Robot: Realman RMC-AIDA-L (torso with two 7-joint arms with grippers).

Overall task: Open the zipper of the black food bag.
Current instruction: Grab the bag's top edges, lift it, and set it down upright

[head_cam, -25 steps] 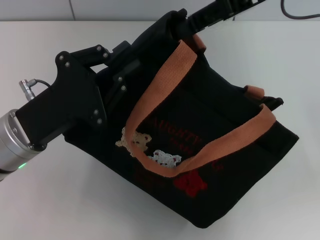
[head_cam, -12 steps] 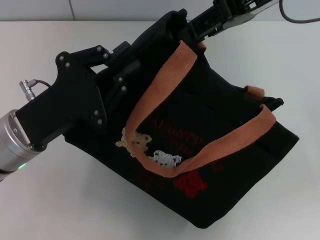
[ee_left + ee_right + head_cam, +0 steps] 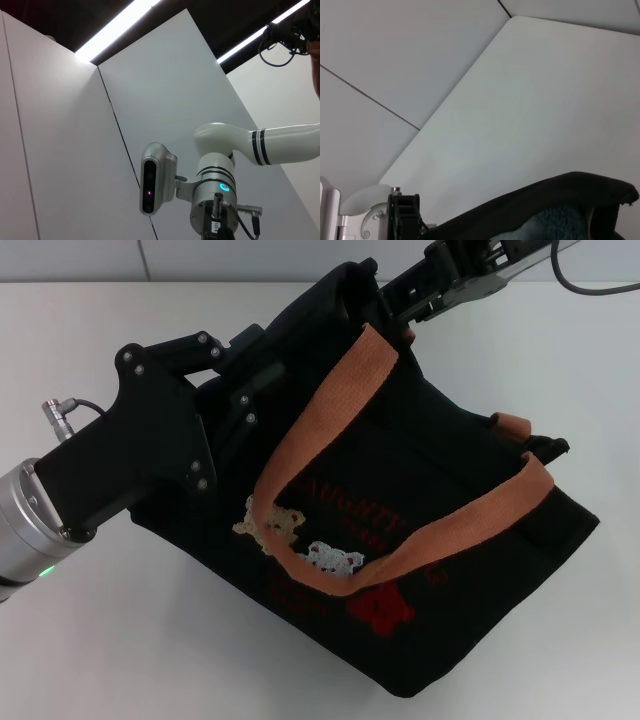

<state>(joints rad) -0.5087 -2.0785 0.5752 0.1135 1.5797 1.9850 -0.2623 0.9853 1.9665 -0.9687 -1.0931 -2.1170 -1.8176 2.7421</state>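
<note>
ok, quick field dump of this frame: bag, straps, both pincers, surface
bag: black food bag held tilted above the white table
straps: one orange-brown strap draped across its front
left pincer: left pincer against the bag's left end, fingers hidden
right pincer: right pincer at the bag's far top corner, grip unclear
zipper: not discernible

right hand (image 3: 385,302) lowered slightly; black food bag (image 3: 400,540) unmoved

The left gripper (image 3: 238,380) was an angular matte-black housing with silver screws, on a silver wrist (image 3: 25,530) showing a green light; the right gripper (image 3: 400,300) was black, with a dark cable (image 3: 590,285).
</note>
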